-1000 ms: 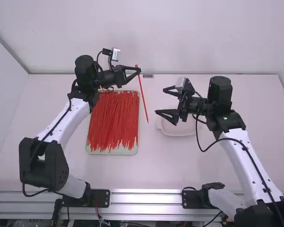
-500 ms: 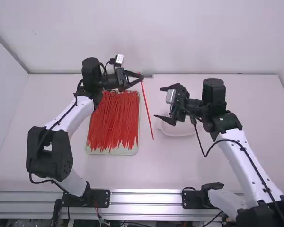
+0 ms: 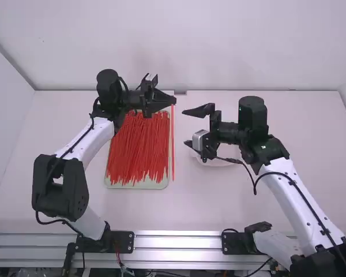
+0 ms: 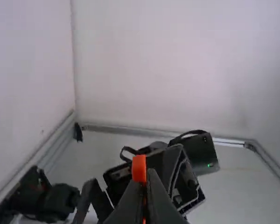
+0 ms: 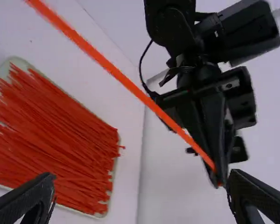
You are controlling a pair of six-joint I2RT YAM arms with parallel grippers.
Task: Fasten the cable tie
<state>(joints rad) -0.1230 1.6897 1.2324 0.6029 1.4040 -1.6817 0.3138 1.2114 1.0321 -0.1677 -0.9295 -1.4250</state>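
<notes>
My left gripper (image 3: 164,101) is shut on the head end of one red cable tie (image 3: 172,141), held above the table near the back. The tie's strap hangs down along the right edge of the tray. In the left wrist view the tie's head (image 4: 139,168) shows pinched between the left gripper (image 4: 143,189). My right gripper (image 3: 196,131) stands open just right of the hanging tie, one finger high and one low, not touching it. From the right wrist view the tie (image 5: 116,72) runs slantwise to the left gripper (image 5: 213,140), and the right gripper (image 5: 140,205) is spread wide.
A pale tray (image 3: 135,186) heaped with many loose red ties (image 3: 139,144) lies left of centre; the heap (image 5: 46,154) also appears in the right wrist view. A small white dish (image 3: 226,161) sits under the right arm's wrist. Walls close the table's back and left.
The left gripper turned, swinging the tie from a slant to hanging straight down by the tray. The right gripper moved left toward the tie and rolled, still open.
</notes>
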